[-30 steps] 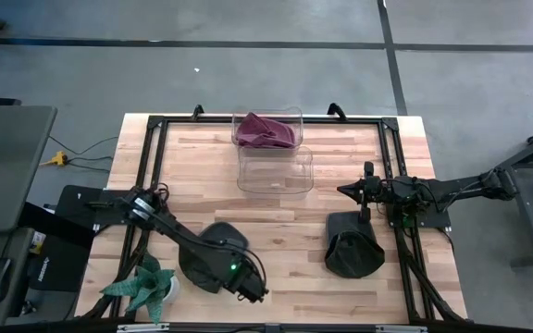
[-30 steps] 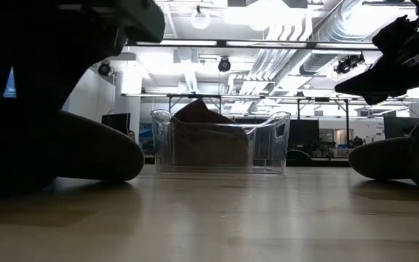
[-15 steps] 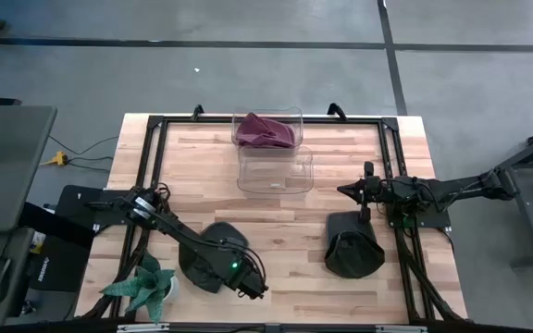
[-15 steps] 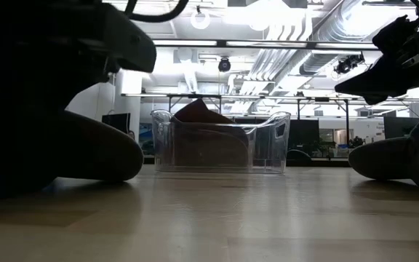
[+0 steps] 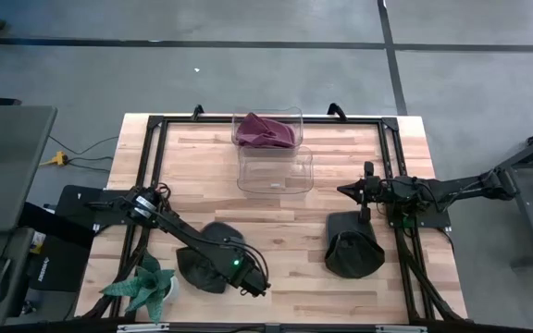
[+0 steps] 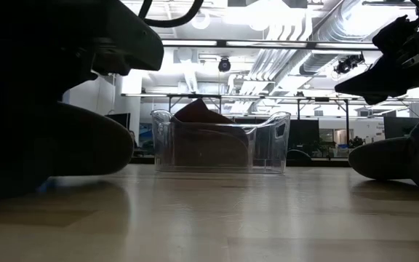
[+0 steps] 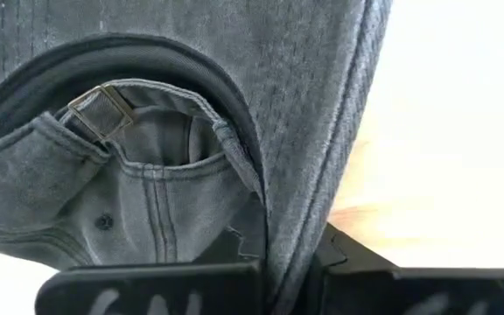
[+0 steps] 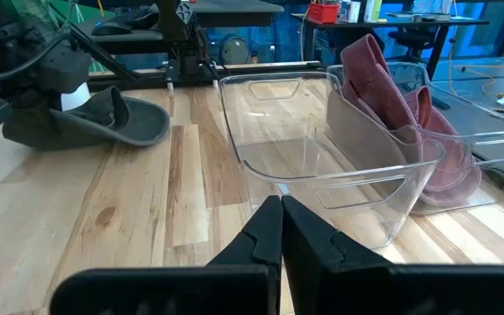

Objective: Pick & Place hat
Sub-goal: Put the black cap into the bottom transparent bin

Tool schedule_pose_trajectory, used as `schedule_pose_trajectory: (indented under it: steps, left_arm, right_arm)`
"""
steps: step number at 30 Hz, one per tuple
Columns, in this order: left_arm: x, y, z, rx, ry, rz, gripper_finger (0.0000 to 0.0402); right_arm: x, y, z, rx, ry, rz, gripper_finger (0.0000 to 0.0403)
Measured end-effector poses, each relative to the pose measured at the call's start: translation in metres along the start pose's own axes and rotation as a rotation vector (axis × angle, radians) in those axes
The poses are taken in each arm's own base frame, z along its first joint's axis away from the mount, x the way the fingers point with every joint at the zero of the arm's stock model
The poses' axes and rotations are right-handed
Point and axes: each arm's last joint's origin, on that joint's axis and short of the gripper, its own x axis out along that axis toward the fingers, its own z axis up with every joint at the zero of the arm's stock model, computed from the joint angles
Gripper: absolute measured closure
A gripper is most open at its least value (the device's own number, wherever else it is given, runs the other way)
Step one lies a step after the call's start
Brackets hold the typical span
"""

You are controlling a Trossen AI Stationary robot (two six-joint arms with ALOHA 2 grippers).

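Here we see the left gripper near the bench's front edge, jaws clamped on the grey hat; right gripper hovers closed.

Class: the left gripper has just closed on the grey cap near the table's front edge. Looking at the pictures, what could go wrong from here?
1. The left gripper pinches only a thin fold of the grey cap, so the cap may slip out when lifted.
2. The potted plant stands close beside the left arm; a swing could knock it.
3. The empty clear bin looks light; a low carry might push it.
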Motion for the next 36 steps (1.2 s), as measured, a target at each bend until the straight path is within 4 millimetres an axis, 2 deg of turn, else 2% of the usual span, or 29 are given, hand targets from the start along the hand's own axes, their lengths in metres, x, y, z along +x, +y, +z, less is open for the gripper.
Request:
schedule_pose_trajectory:
  steps: [13,19,28,36]
  left_arm:
    - [0.0,-0.001,0.0,0.069,0.001,-0.013,0.04]
    - [-0.008,-0.003,-0.001,0.12,-0.011,-0.03,0.0401]
    - [-0.034,0.0,0.001,0.154,-0.068,0.001,0.0401]
    - [-0.069,0.003,0.0,0.182,-0.073,-0.011,0.0401]
  right_arm:
    - [0.0,0.0,0.0,0.0,0.0,-0.001,0.0402]
    - [0.0,0.0,0.0,0.0,0.0,0.0,0.0402]
    - [0.0,0.0,0.0,0.0,0.0,0.0,0.0402]
    - [0.0,0.0,0.0,0.0,0.0,0.0,0.0402]
